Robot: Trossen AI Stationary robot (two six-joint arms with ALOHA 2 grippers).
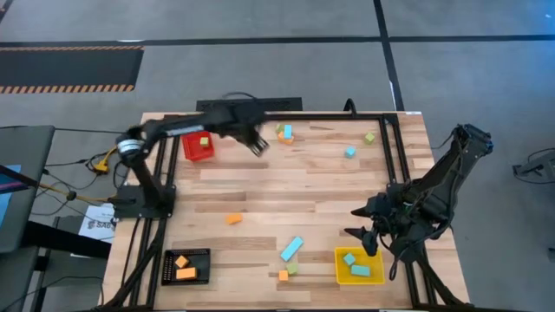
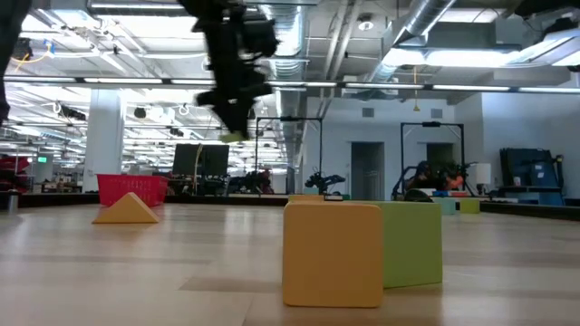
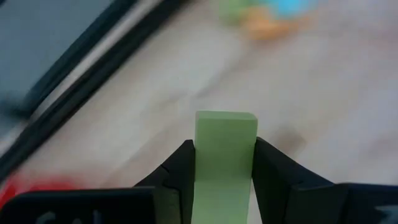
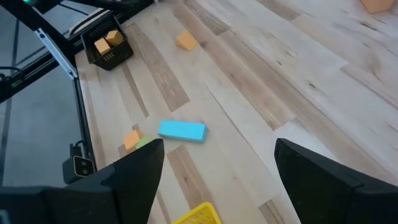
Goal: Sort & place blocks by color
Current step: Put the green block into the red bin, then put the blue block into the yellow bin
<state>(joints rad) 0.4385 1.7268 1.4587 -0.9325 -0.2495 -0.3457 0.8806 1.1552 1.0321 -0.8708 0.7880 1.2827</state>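
Pale wooden bench [image 1: 295,186] with small matt blocks and plastic-looking mesh bins.

The bench is smooth planked wood with visible grain, framed by dark metal rails [image 1: 392,147]. A light green block [image 3: 225,152] looks matt and smooth. The red bin [image 2: 132,188] shows openwork lattice walls. The cyan bar [image 4: 181,130] looks evenly matt.

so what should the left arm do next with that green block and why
Probably carry it over to the red bin and let go there. The left gripper is shut on the green block, raised off the table, and that bin already holds a green piece.
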